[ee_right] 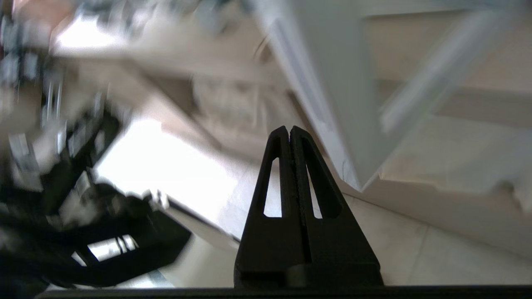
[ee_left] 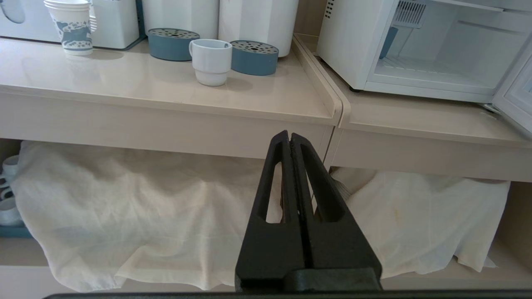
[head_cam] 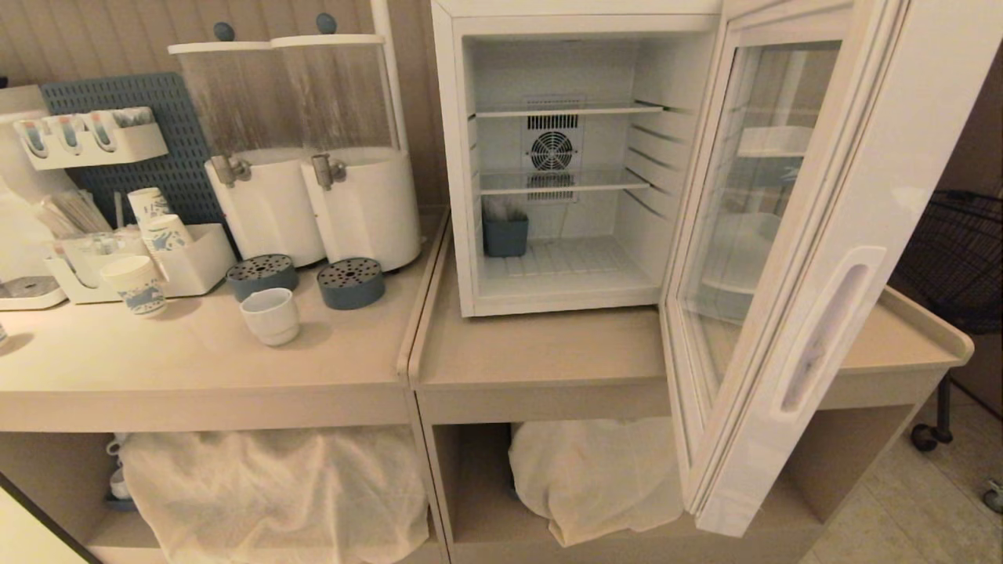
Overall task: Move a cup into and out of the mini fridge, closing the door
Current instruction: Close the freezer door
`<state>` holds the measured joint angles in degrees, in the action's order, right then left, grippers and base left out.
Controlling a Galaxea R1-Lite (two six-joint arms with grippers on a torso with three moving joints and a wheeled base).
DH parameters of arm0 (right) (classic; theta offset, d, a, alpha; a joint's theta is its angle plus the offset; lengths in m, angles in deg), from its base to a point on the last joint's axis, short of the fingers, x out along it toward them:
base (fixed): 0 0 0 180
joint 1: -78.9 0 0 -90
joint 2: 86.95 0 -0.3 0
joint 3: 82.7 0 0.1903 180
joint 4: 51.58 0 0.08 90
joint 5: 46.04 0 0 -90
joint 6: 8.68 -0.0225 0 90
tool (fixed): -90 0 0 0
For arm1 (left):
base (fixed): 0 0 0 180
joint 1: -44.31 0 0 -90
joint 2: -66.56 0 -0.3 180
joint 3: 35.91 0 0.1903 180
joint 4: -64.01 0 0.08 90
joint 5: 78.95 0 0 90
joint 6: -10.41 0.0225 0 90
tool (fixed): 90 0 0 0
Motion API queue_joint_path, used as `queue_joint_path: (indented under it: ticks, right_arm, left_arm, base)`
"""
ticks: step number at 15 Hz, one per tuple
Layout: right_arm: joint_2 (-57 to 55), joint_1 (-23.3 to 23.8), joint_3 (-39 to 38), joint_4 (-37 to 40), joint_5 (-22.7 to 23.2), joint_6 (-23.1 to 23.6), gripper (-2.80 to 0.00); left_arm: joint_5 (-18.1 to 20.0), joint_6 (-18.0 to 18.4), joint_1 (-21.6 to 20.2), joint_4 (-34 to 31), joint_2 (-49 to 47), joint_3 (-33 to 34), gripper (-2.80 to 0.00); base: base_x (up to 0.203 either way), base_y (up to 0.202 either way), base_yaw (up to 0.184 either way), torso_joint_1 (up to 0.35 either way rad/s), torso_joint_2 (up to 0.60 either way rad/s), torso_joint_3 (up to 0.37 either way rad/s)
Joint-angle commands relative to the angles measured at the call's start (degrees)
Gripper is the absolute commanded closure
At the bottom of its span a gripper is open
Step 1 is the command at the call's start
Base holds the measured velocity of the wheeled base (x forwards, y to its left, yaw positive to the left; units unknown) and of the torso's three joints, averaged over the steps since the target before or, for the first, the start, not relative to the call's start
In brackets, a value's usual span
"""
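The cup (head_cam: 270,315) stands upright on the left worktop (head_cam: 196,352), just in front of two blue drip trays (head_cam: 262,275), at about nine o'clock from the fridge (head_cam: 548,157). The fridge door (head_cam: 791,258) hangs wide open at three o'clock. The left gripper (ee_left: 289,139) hovers low before the worktop edge, fingers clenched on nothing. The right gripper (ee_right: 289,133), fingers clenched and empty, is near the door's lower corner.

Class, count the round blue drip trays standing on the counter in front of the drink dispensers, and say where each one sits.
2. One drip tray sits under the left dispenser's tap, behind the cup. The other sits under the right dispenser's tap, beside the cup. None appears hidden.
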<state>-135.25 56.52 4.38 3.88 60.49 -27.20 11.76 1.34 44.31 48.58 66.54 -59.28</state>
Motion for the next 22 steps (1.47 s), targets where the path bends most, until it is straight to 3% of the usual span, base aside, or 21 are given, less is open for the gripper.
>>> queue_joint_path:
  ticks: [1,4,7,8,10,13,18,22]
  right_arm:
    - [-1.98,1.34,-5.47,-5.45,5.55,4.64,0.00]
    - [-5.76,11.82,-8.44,-12.58,17.79,10.27,0.00]
    - [-10.78,33.21,-9.08,-16.80,40.25,14.02,0.00]
    - [-13.97,38.42,-9.37,-18.26,48.07,16.38,0.00]
    - [-19.51,42.21,-10.00,-20.51,55.49,21.88,0.00]
    - [-25.85,37.61,-9.40,-26.79,56.30,23.45,0.00]
    - [-33.44,28.84,-7.56,-36.73,44.87,21.41,0.00]
    - [-35.93,25.14,-4.87,-39.20,42.46,19.01,0.00]
  left_arm:
    - [0.00,-0.07,0.00,0.06,0.21,2.29,0.00]
    - [0.00,-0.07,0.00,0.06,0.20,2.29,0.00]
    - [0.00,0.19,0.00,0.06,0.27,2.29,0.00]
    - [0.00,0.16,0.00,0.06,0.26,2.29,0.00]
    - [0.00,0.10,0.00,0.06,0.20,2.29,0.00]
    - [0.00,0.02,0.00,0.06,0.28,2.29,0.00]
    - [0.00,0.02,0.00,0.06,0.29,2.29,0.00]
    - [0.00,-0.07,0.00,0.06,0.29,2.29,0.00]
  base:
    - [0.000,0.000,0.000,0.000,0.00,0.000]
    - [0.000,0.000,0.000,0.000,0.00,0.000]
    - [0.000,0.000,0.000,0.000,0.00,0.000]
    - [0.000,0.000,0.000,0.000,0.00,0.000]
    - [0.000,0.000,0.000,0.000,0.00,0.000]
    - [0.000,0.000,0.000,0.000,0.00,0.000]
    - [0.000,0.000,0.000,0.000,0.00,0.000]
    - [0.000,0.000,0.000,0.000,0.00,0.000]
